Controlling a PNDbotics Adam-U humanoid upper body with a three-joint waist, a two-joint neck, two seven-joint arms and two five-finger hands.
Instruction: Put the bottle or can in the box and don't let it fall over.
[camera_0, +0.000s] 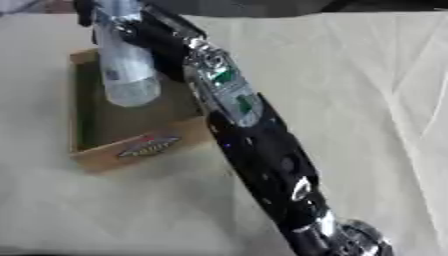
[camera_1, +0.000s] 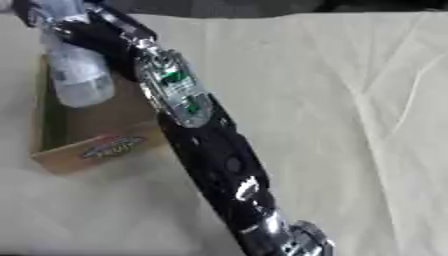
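A clear plastic bottle (camera_0: 128, 70) with a pale label hangs roughly upright over the open cardboard box (camera_0: 140, 150), its rounded base inside the box's outline toward the left wall. My right hand (camera_0: 144, 30) is shut on the bottle, which goes on above the fingers, its top cut off by the edge of the views. The right arm (camera_0: 262, 150) runs diagonally from the lower right up to the box and covers the box's right wall. I cannot tell whether the base touches the box floor. The box's front wall carries an oval logo (camera_1: 112, 146). My left hand shows in no view.
A wrinkled cream cloth (camera_0: 367, 100) covers the whole table, with open cloth to the right of the arm and in front of the box. The table's far edge runs along the top of the views.
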